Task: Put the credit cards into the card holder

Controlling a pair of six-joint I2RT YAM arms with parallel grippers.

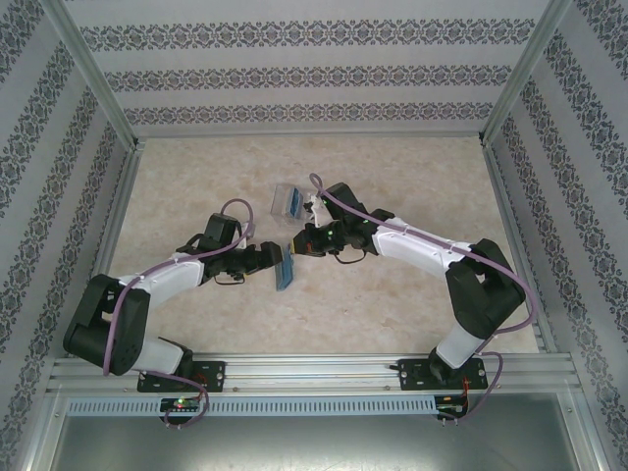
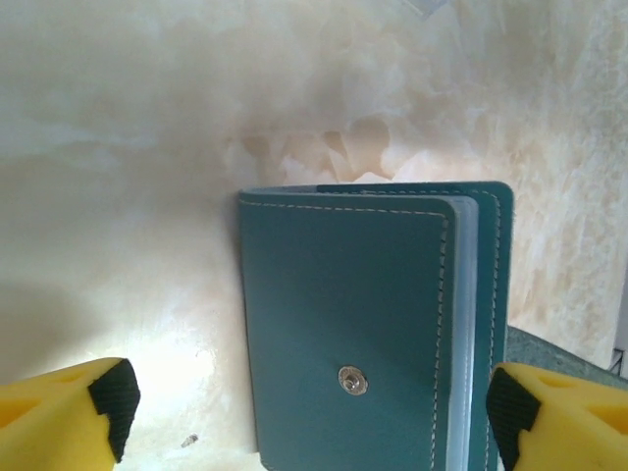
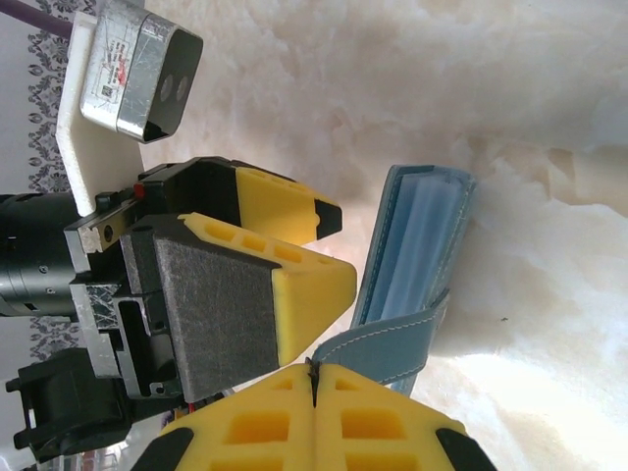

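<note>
Box is sitting on the counter (image 1: pixel 177 186) just above centre of the top view. It is clear plastic with a blue patch showing through; whether that is a card is too small to tell.

Card holder, a folding wallet (image 2: pixel 343 314), is appearing to stand on edge just below the box, with its snap stud (image 2: pixel 353 381) facing the left camera.

Left pincer (image 2: pixel 314 412) is standing wide open, yellow fingers at the lower corners of its own view. It is straddling the wallet and gripping nothing.

Right pincer (image 3: pixel 314 378) is sitting fully closed at the bottom of its view. It is seemingly pinching the wallet's loose cover flap (image 3: pixel 392 343) and holding it apart from the clear sleeves (image 2: pixel 459 324).

Credit cards: judging them light, thin, stiff and slick, likely sitting in the clear box. Best to be taking one by an exposed short edge, pads on both flat faces, pulling straight out of the box.

Holder is looking light and likely to be sliding if nudged, so a card is wanting a gentle lowering in.
</note>
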